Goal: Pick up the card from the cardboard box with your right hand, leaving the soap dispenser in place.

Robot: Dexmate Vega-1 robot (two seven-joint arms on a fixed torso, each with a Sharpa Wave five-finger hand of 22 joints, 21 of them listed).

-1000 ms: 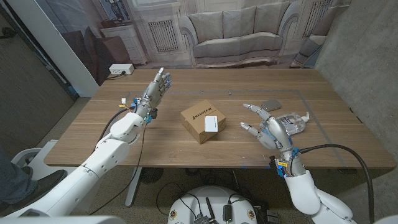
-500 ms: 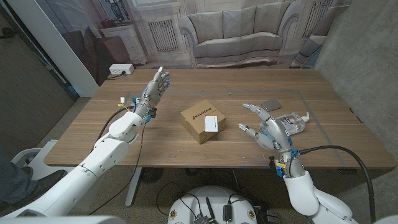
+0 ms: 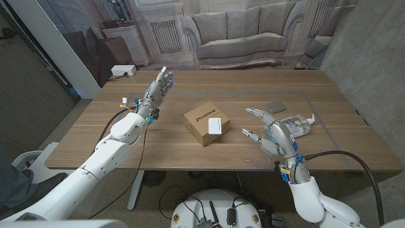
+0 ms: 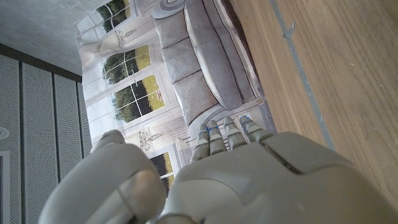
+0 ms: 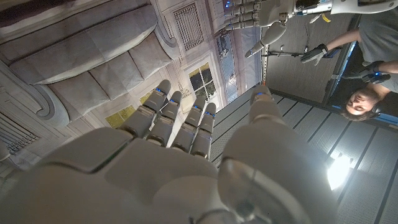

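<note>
A small cardboard box (image 3: 205, 125) sits at the table's middle, and a white card (image 3: 216, 125) lies on its top near its right corner. My right hand (image 3: 272, 133) hovers to the right of the box, fingers spread, holding nothing; its palm fills the right wrist view (image 5: 155, 174). A clear soap dispenser (image 3: 298, 123) lies on the table just behind and to the right of that hand. My left hand (image 3: 158, 90) is raised over the table's far left, fingers straight and apart, empty; the left wrist view shows its palm (image 4: 236, 180).
A small grey flat piece (image 3: 276, 107) lies on the table behind the right hand. Tape lines mark the wooden table (image 3: 190, 158). A person (image 5: 367, 68) with controllers shows in the right wrist view. A backdrop printed with a sofa stands behind the table.
My right hand has drifted slightly left toward the box. The left hand, box and card have not moved.
</note>
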